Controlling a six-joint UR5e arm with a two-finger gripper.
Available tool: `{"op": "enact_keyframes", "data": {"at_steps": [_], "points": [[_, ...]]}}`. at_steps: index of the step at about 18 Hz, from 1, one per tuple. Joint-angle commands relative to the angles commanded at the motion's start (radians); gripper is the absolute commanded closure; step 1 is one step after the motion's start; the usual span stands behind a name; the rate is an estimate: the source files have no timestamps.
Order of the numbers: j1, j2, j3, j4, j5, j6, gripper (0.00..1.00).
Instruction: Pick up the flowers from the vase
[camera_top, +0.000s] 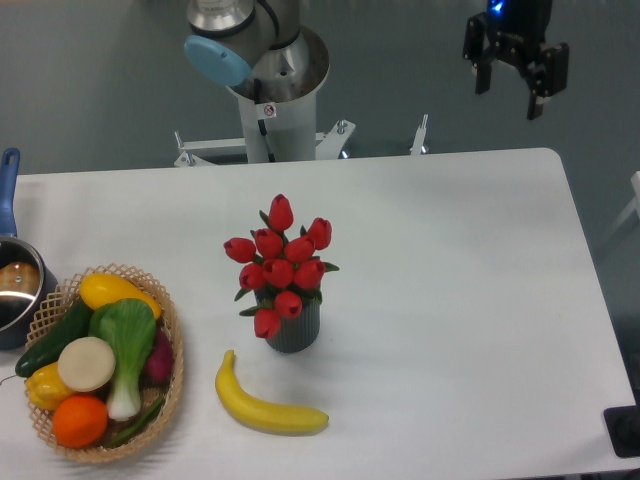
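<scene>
White tabletop (450, 300) with rounded corners fills most of the view, matte and evenly lit, set against a dull grey-blue floor or backdrop beyond its far edge. Behind that edge stands the silver base column (275, 100) of the UR5e arm, with a pale blue cap on the joint above it and a metal mounting frame at its foot. The gripper (513, 82) hangs high at the upper right, over the grey area past the table's far edge and well apart from everything on the surface; its two black fingers are spread with a clear gap between them and hold nothing. The flowers (280, 262), a tight bunch of red closed tulip buds with small green leaves, stand in the vase (293, 328), a small dark grey ribbed cylinder near the middle of the table, slightly toward the front. A yellow banana (265, 405) lies just in front of the vase, close but not touching. At the left front sits a wicker basket (172, 380) of toy produce: an orange, a lemon, bok choy, a cucumber. A metal pot (15, 290) with a blue handle is cut off by the left edge.
</scene>
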Motion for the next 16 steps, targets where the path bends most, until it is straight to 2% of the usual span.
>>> {"op": "enact_keyframes", "data": {"at_steps": [8, 16], "points": [[-0.012, -0.003, 0.0, -0.002, -0.038, -0.02, 0.0], [-0.009, -0.005, -0.047, 0.008, -0.227, -0.236, 0.0]]}}
